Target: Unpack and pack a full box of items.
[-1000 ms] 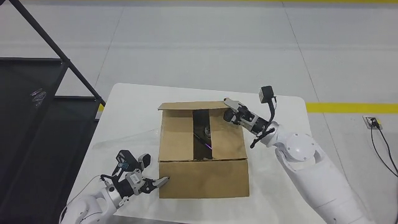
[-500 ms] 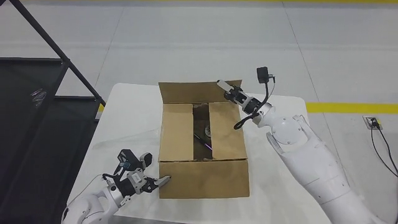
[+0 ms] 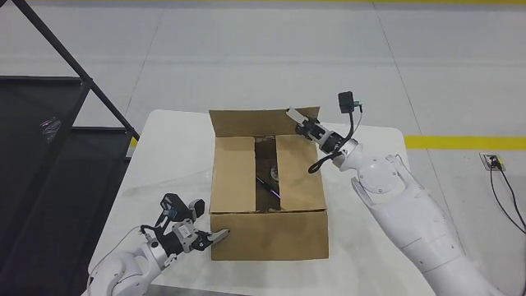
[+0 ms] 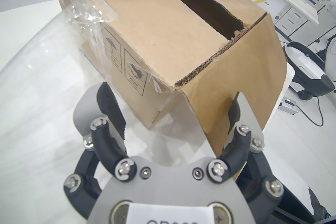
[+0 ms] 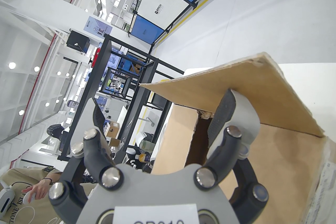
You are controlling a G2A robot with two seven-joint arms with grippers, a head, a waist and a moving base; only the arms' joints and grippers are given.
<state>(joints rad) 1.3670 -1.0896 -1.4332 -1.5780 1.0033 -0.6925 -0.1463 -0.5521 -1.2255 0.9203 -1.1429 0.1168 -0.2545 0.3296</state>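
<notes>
We are opening the cardboard box mid-frame on the table. Our right claw, fingers apart, is touching the raised far flap, upper centre. Our left claw, also spread, is sitting at the lower-left corner. We judge slow outward pushing, with the box braced, best.

Inside my box lie dark items — too dim to name — and the flaps hide the rest.
</notes>
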